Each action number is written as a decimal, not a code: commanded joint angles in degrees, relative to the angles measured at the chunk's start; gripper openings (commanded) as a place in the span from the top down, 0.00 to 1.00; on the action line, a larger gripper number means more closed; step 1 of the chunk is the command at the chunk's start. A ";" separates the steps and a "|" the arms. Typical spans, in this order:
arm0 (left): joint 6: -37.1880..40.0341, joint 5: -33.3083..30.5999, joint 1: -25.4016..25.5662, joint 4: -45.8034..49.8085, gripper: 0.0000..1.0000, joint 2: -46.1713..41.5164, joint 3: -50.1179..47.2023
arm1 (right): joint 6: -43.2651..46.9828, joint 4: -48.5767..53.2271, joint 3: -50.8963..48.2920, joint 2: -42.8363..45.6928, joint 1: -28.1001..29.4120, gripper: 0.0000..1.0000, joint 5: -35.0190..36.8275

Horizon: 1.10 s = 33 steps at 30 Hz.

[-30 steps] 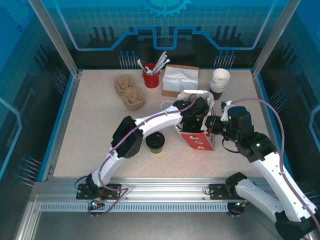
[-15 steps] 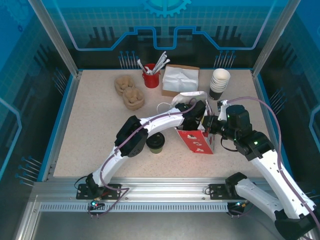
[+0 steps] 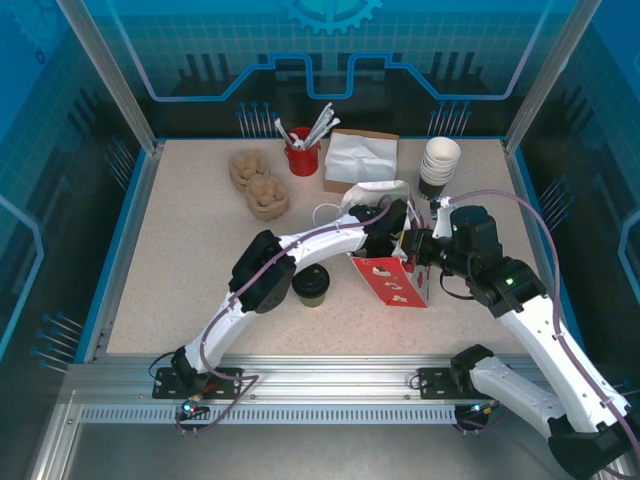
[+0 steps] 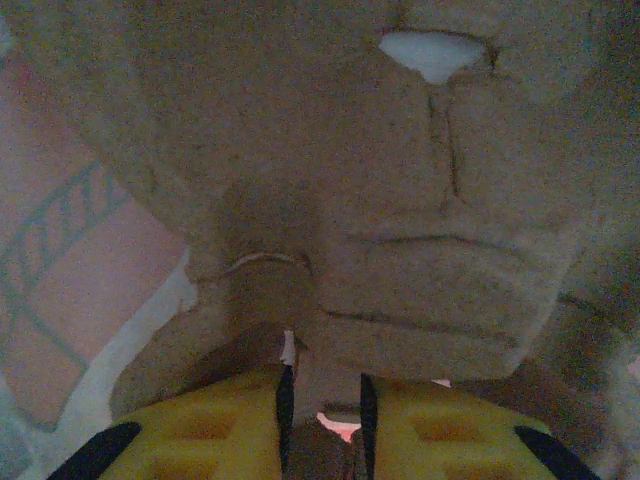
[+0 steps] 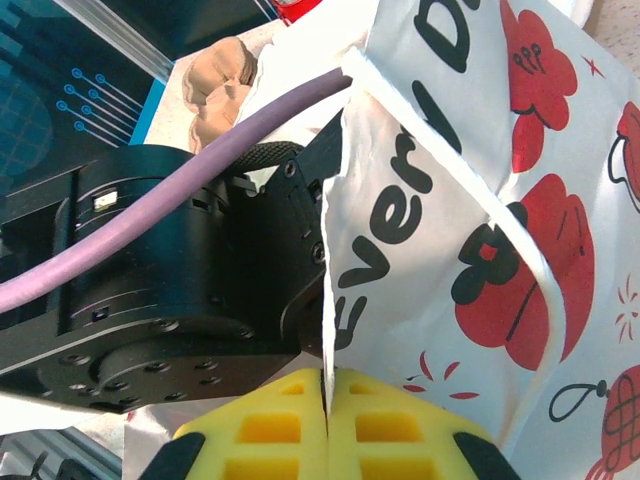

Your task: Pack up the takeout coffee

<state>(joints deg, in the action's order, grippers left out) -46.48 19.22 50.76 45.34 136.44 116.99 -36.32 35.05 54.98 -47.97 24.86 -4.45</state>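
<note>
Red-and-white printed paper bag (image 3: 398,285) sits tilted near the middle of your speckled beige table (image 3: 190,260), with both arms meeting at its open top. Your right gripper (image 5: 327,386) has its yellow fingers pressed together on the bag's white upper edge, pinching the paper. Your left gripper (image 4: 323,400) is pushed into the bag's mouth. Its yellow fingers stand a narrow gap apart with dim brownish paper close in front, and you cannot tell whether they are gripping anything.

A small dark olive-green takeout cup with a black lid (image 3: 311,286) stands upright on the table outside the bag, near its left side and just beside the left arm's elbow.

Along the far edge are a stack of white-lined cups (image 3: 440,165), a brown box of white napkins (image 3: 358,160), a red cup of stirrers (image 3: 302,155) and tan pulp carriers (image 3: 258,185).
</note>
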 commanded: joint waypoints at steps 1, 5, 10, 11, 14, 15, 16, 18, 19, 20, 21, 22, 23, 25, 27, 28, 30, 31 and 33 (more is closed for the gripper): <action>-0.45 2.26 0.05 -2.46 0.73 -0.47 -2.14 | 1.77 -4.41 2.48 0.16 1.06 1.00 -4.60; -1.14 3.56 -0.07 -5.31 0.73 0.35 -3.09 | 2.21 -4.44 2.79 -0.19 1.00 1.00 -4.90; -1.94 5.18 -0.11 -7.23 0.73 1.63 -3.48 | 2.30 -3.96 3.00 -0.68 0.93 1.00 -4.84; -1.86 5.12 -0.10 -7.12 0.73 1.63 -3.44 | 2.30 -3.74 3.07 -0.72 0.95 1.00 -4.63; -1.31 4.44 -0.14 -6.08 0.73 0.67 -3.43 | 2.38 -2.24 3.52 -0.73 0.98 1.00 -3.20; -0.95 3.76 -0.14 -5.65 0.72 -0.11 -3.50 | 2.47 -1.53 3.65 -0.64 0.98 1.00 -2.26; -0.45 2.87 -0.12 -4.80 0.72 -0.93 -3.44 | 2.32 -0.64 3.88 -0.56 0.98 1.00 -1.02; 0.43 0.74 -0.18 -2.98 0.72 -2.85 -3.28 | 2.13 1.13 4.41 -0.46 0.98 1.00 1.56; 0.71 -0.43 -0.20 -2.04 0.72 -4.02 -3.19 | 1.98 1.76 4.59 -0.35 0.90 1.00 2.72; 1.05 -1.50 -0.22 -1.26 0.72 -4.99 -3.23 | 1.54 2.48 4.86 -0.30 0.89 1.00 3.98; 1.30 -2.88 -0.19 -0.24 0.71 -6.31 -3.16 | 0.94 3.35 5.14 -0.33 0.90 1.00 5.39; 1.79 -4.10 -0.14 0.92 0.70 -7.50 -3.11 | 0.72 3.96 5.37 -0.37 0.80 1.00 6.23; 2.04 -5.45 -0.15 2.03 0.70 -8.48 -2.93 | 0.64 4.20 5.48 -0.37 0.78 1.00 6.66; 2.59 -8.25 -0.18 4.55 0.69 -10.71 -2.73 | -0.60 5.22 5.90 -0.37 0.67 1.00 8.22; 2.88 -10.49 -0.22 6.35 0.69 -12.68 -2.73 | -0.93 5.63 6.17 -0.57 0.44 1.00 8.42; 3.05 -11.47 -0.15 7.37 0.69 -13.66 -2.73 | -1.24 6.04 6.36 -0.76 0.36 1.00 8.77; 3.22 -12.91 -0.09 8.74 0.69 -15.18 -2.74 | -1.58 7.01 6.89 -1.35 0.19 1.00 9.10; 3.24 -13.32 -0.13 9.11 0.69 -16.10 -2.89 | -1.48 7.27 7.06 -1.60 0.19 1.00 9.11; 3.15 -13.58 -0.13 9.32 0.69 -17.92 -3.45 | -1.65 7.50 7.21 -1.94 0.06 1.00 9.13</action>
<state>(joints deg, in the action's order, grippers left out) -44.64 8.69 50.43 50.78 122.21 114.21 -37.12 40.97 60.01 -49.67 24.86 2.92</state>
